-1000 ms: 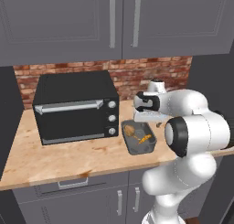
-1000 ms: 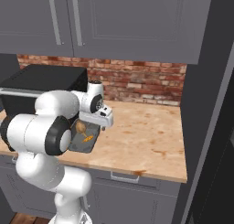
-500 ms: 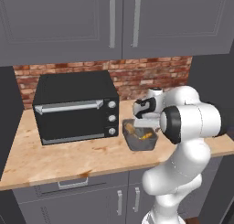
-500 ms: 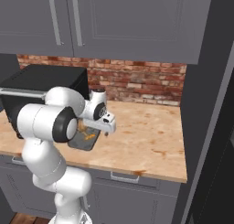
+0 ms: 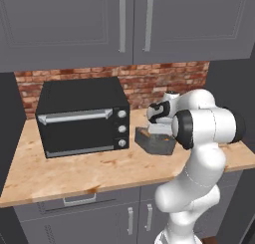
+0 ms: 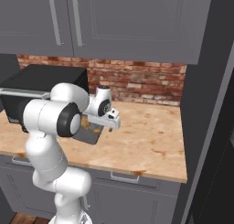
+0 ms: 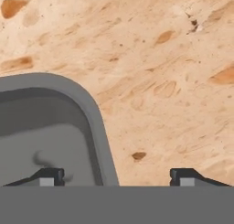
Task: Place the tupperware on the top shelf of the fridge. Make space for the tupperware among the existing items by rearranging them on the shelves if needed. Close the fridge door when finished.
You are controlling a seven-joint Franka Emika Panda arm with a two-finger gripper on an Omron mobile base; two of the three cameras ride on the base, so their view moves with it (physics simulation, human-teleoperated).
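Tupperware (image 5: pixel 155 141) on the counter (image 5: pixel 99 171), just right of the toaster oven (image 5: pixel 82 117), beneath cabinets (image 5: pixel 124 24).

the robot's white arm covers the right end of the grey tupperware (image 5: pixel 155 141) in the left base view and its left part in the right base view, so its full outline cannot be made out. the orange contents are too small to identify. in the hand view the container runs off the left edge, and the fingertips (image 7: pixel 48 176) are cut by the bottom band.
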